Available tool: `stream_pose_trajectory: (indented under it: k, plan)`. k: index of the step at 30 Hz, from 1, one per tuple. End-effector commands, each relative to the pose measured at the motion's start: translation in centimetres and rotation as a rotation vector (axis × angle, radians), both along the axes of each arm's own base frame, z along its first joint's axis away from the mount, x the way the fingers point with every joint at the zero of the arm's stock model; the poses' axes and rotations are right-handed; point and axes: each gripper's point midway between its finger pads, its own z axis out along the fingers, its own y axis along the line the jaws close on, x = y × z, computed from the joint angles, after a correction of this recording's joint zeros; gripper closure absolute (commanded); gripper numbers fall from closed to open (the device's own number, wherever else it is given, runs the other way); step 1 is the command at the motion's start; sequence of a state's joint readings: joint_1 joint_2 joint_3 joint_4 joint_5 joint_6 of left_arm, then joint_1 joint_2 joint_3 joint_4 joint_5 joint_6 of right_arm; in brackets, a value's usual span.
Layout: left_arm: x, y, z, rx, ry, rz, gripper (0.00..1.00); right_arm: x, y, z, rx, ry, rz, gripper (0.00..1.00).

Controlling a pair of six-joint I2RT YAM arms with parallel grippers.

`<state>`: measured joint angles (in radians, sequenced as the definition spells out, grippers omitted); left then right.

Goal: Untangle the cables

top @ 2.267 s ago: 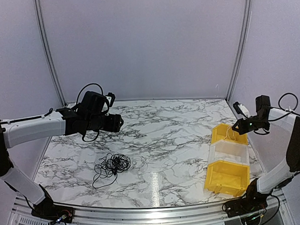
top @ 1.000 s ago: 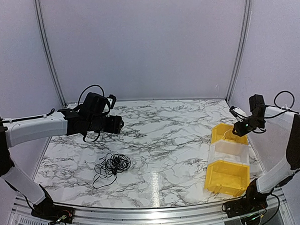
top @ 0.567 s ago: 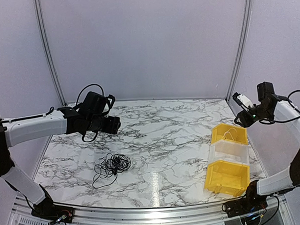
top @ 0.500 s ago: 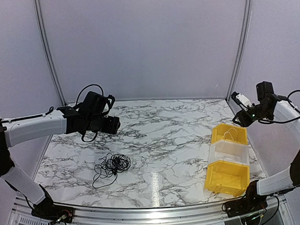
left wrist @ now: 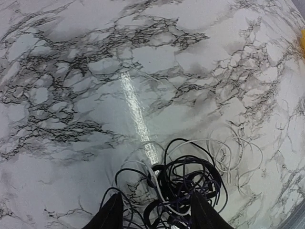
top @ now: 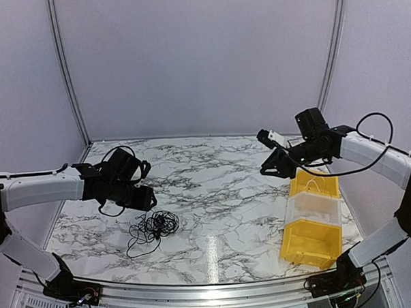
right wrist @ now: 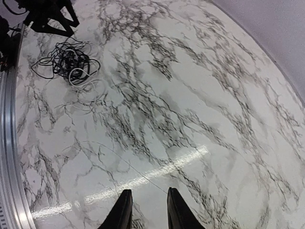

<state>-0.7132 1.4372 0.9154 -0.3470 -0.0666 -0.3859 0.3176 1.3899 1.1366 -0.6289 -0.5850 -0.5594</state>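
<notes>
The cables [top: 153, 228] lie tangled near the worktop's [top: 221, 194] near-left corner. The left fingers [left wrist: 112, 214] are spread astride them; the right fingers [right wrist: 125, 210] — slightly parted, empty — hover mid-worktop. The wires look light, limp and snag-prone — probably best pinched at an outlying loop.

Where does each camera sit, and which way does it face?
Top external: high behind the robot, facing forward and down over the marbled white table; left arm, right arm show.
Left wrist: on the left arm, looking down at the tangled bundle of thin black and white cables; left gripper fingers at bottom.
Right wrist: on the right arm, looking across the table toward the left arm; right gripper fingers at bottom.
Shared: all three see the bundle.
</notes>
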Motion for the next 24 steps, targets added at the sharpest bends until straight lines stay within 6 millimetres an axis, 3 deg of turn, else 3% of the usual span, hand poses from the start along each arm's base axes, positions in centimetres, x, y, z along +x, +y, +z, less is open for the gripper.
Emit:
stream_pose_trajectory:
  k: [1, 4, 7, 10, 17, 22, 24]
  plan:
    - [-2.8, -3.2, -0.2, -0.077, 0.070, -0.166, 0.49, -2.3, 6.1, 0.7, 0.044, -0.031, 0.224, 0.74]
    - [-2.7, -5.2, 0.2, -0.096, 0.037, -0.205, 0.49, -3.1, 8.3, -0.6, 0.053, 0.030, 0.287, 0.78]
    - [-1.5, -5.8, 0.2, -0.107, 0.034, -0.149, 0.56, -3.3, 9.2, -1.4, 0.088, 0.120, 0.299, 0.81]
    - [-1.6, -6.8, -0.7, -0.132, 0.103, -0.128, 0.63, -3.6, 8.7, -2.2, 0.071, 0.124, 0.287, 0.81]
    - [-2.4, -8.4, -4.0, -0.122, 0.219, -0.108, 0.64, -3.8, 7.0, -3.4, 0.005, 0.049, 0.238, 0.81]
    - [-1.9, -9.4, -4.7, -0.123, 0.229, -0.109, 0.71, -3.9, 6.8, -4.0, -0.007, 0.048, 0.233, 0.81]
    - [-1.7, -9.6, -4.6, -0.127, 0.221, -0.114, 0.78, -3.8, 6.8, -4.1, -0.009, 0.055, 0.234, 0.81]
